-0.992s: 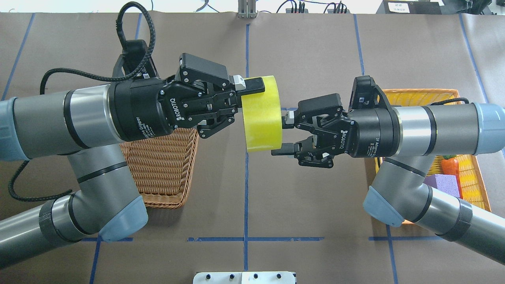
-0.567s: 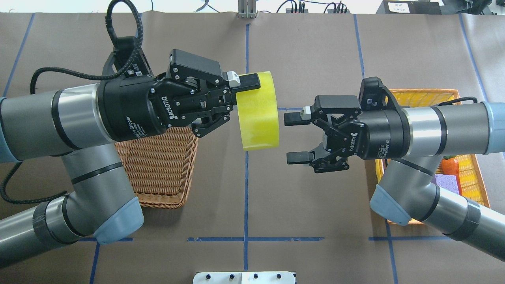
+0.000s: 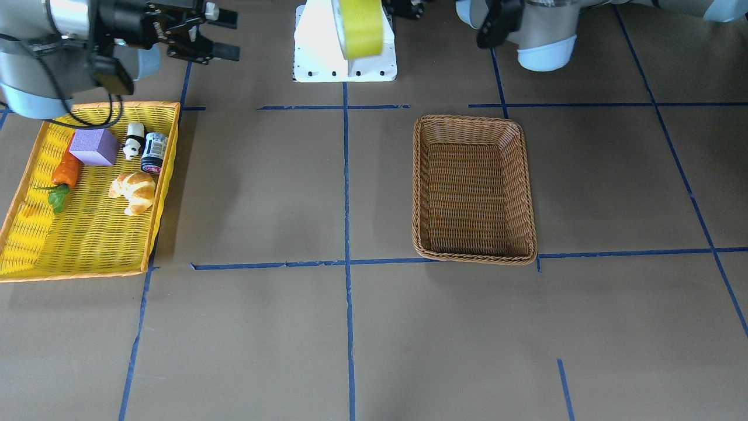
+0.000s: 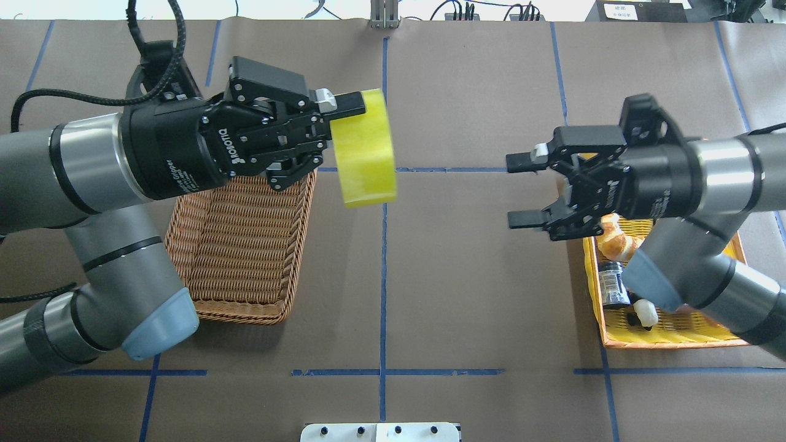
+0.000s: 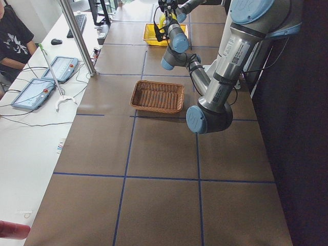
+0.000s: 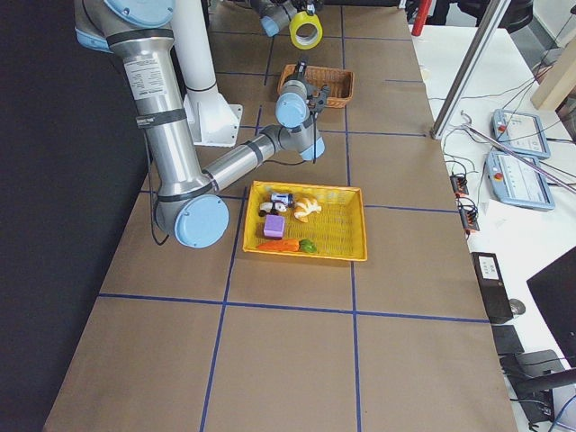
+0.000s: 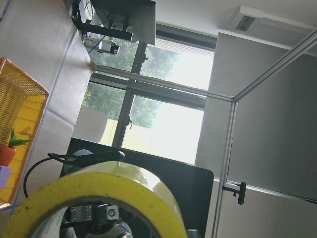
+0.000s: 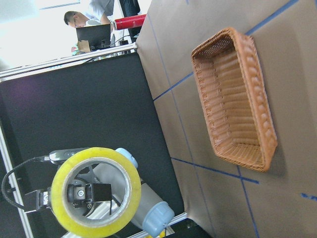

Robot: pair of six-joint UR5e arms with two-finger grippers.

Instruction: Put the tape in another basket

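The left gripper [image 4: 338, 114] has its jaws pinching the tape [image 4: 363, 153], held on edge aloft beside a corner of the basket [image 4: 239, 258]. The right gripper [image 4: 517, 190], jaws spread, hangs well apart from the basket.

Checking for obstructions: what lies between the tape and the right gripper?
Nothing. In the overhead view, the stretch from the tape to the open right gripper shows only the table beneath, marked with blue grid lines.
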